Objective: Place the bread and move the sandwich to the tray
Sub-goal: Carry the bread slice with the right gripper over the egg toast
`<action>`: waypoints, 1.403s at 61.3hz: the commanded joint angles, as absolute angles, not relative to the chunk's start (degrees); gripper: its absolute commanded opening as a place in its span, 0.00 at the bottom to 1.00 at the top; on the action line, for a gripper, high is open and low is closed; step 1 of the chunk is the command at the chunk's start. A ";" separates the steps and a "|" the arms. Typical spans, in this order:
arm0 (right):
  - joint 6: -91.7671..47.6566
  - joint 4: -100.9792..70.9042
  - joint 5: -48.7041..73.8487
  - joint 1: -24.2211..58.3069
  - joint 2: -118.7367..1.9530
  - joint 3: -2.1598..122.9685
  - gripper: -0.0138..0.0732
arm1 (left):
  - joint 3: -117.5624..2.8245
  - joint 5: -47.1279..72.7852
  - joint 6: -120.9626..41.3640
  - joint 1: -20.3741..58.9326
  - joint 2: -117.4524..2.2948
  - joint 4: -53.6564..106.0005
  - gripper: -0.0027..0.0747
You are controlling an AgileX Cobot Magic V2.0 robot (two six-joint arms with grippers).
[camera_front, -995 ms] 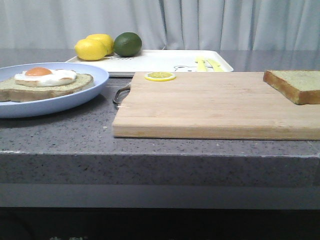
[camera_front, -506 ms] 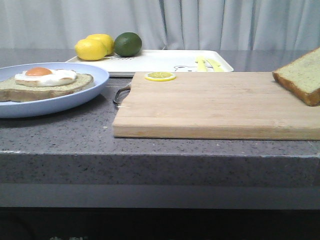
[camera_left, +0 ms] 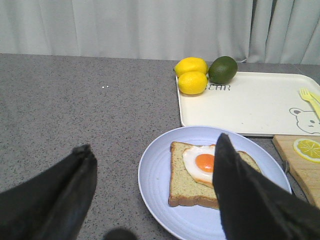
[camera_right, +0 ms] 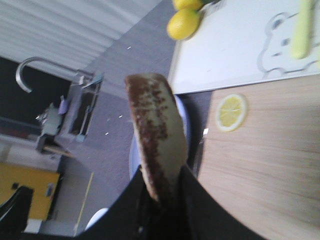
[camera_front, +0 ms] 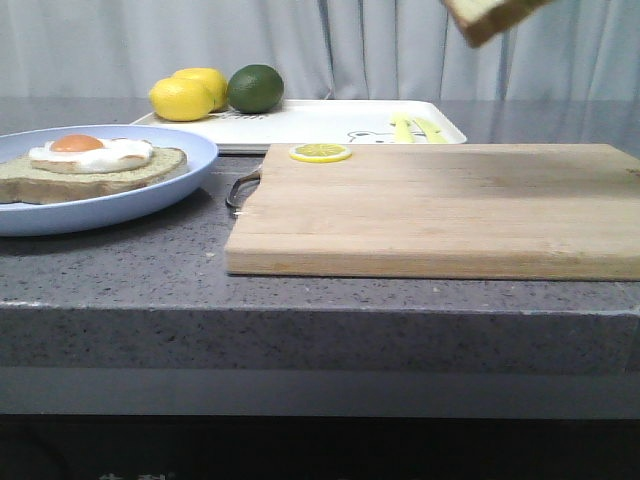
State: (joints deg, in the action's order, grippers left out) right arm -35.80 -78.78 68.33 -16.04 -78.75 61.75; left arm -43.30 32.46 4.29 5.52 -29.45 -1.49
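The plain bread slice (camera_front: 490,14) hangs high at the top right of the front view, above the cutting board. My right gripper (camera_right: 162,187) is shut on the bread (camera_right: 157,125), held edge-on and tilted. The sandwich (camera_front: 90,165), toast with a fried egg, lies on the round pale-blue plate (camera_front: 170,195) at the left. In the left wrist view the sandwich (camera_left: 200,175) and plate (camera_left: 160,175) lie just under my open, empty left gripper (camera_left: 152,157). The white tray (camera_front: 330,122) stands behind the board; it also shows in the left wrist view (camera_left: 250,105).
A wooden cutting board (camera_front: 440,205) with a metal handle fills the middle and right. A lemon slice (camera_front: 320,153) lies on its far left corner. Two lemons (camera_front: 185,97) and a lime (camera_front: 255,88) sit on the tray's left end, yellow cutlery (camera_front: 415,129) on its right.
The bread has left the cutting board's right end and risen, tilting, to the top of the front view in the right gripper. The plate and sandwich have not moved.
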 commanded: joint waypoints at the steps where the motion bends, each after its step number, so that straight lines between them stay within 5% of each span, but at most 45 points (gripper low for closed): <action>1: -36.31 -87.36 72.60 -9.41 -76.77 63.11 0.16 | -45.31 28.02 4.29 5.93 -30.06 -1.65 0.67; 34: -37.52 -110.50 30.65 26.22 -81.25 65.02 0.16 | -45.31 28.02 4.29 5.93 -30.06 -1.54 0.67; 63: -30.85 -110.50 24.77 38.12 -100.91 82.80 0.16 | -45.31 28.02 4.29 5.93 -30.06 -1.54 0.67; 86: -25.18 -110.50 15.59 39.82 -108.15 86.88 0.16 | -45.31 28.02 4.29 5.93 -30.06 -1.54 0.67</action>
State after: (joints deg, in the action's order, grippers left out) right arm -26.13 -103.43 15.17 39.73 -110.55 84.56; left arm -43.30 32.46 4.29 5.52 -29.45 -1.53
